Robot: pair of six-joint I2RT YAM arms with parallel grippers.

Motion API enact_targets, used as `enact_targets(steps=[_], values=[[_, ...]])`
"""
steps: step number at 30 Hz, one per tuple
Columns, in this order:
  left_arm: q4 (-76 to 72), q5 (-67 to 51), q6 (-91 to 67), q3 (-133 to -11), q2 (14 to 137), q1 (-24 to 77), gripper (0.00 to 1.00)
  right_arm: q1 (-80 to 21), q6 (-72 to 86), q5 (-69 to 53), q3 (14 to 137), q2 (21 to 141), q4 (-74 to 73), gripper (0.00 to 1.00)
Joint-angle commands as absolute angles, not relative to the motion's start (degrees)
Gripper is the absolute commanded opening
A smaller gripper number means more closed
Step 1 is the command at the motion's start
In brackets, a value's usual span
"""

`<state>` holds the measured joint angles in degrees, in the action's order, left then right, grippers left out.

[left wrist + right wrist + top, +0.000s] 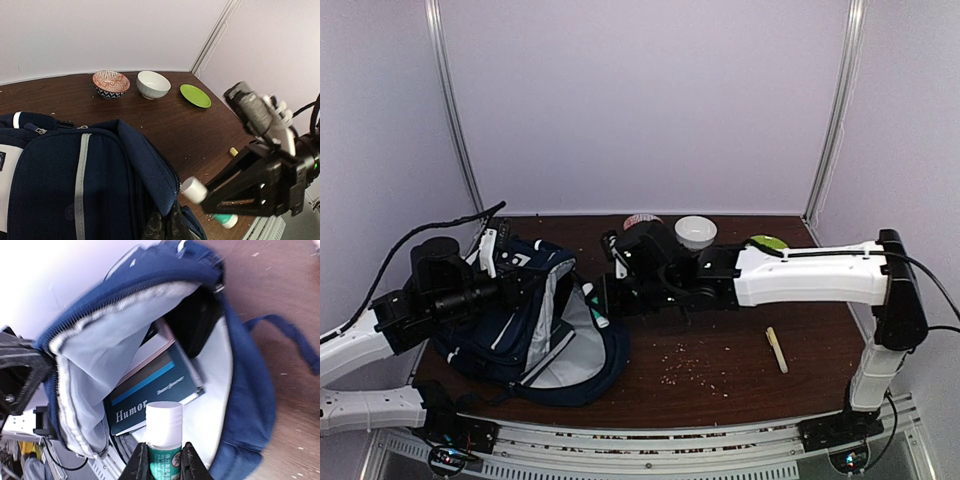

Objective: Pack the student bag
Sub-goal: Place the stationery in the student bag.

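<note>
My left fingers (164, 227) are pinched fully together on the zip edge of the bag (50, 190), at the bottom of the left wrist view, with navy fabric caught between them. The bag (535, 330) lies on the surface (720, 340) at the lower left of the top view, its mouth open toward the middle of the frame and the grey lining showing.

My right fingers (162, 462) are closed partway around a bottle (164, 427) with a white cap and a green label. It sits between them, cap pointing at the bag's opening (245, 390). In the left wrist view the cap (194, 190) is just beside the bag's rim, at the lower right; I cannot tell whether it touches.

Inside the bag, a teal book (150, 390) marked "Humor" lies against the lining, with a black case (195, 325) above it in the frame.

At the top of the left wrist view stand a patterned bowl (111, 83), a white bowl (153, 84) just beside it, and a green plate (195, 95) to their right. A pale stick (776, 350) lies at the right of the top view, with crumbs scattered in the middle.
</note>
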<state>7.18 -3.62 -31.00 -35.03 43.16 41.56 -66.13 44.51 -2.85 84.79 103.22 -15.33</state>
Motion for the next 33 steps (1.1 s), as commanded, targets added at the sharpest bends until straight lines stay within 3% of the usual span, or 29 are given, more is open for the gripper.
enact_targets(steps=[1,9,25,33], values=[[5.2,-1.5,-30.1,-37.1,40.9,40.9,0.00,-66.7,43.9,-8.7,92.7,110.9,-16.8,0.06],[6.2,-1.3,-30.4,-36.8,40.0,40.9,0.00,-65.4,48.3,-5.2,101.5,121.4,-17.4,0.07],[7.6,-1.2,-31.9,-35.8,37.6,40.9,0.00,-62.3,60.8,-3.1,104.0,131.2,-9.5,0.06],[6.2,-2.1,-32.7,-35.2,38.5,40.9,0.00,-62.2,68.2,-0.3,99.2,131.1,-4.1,0.06]])
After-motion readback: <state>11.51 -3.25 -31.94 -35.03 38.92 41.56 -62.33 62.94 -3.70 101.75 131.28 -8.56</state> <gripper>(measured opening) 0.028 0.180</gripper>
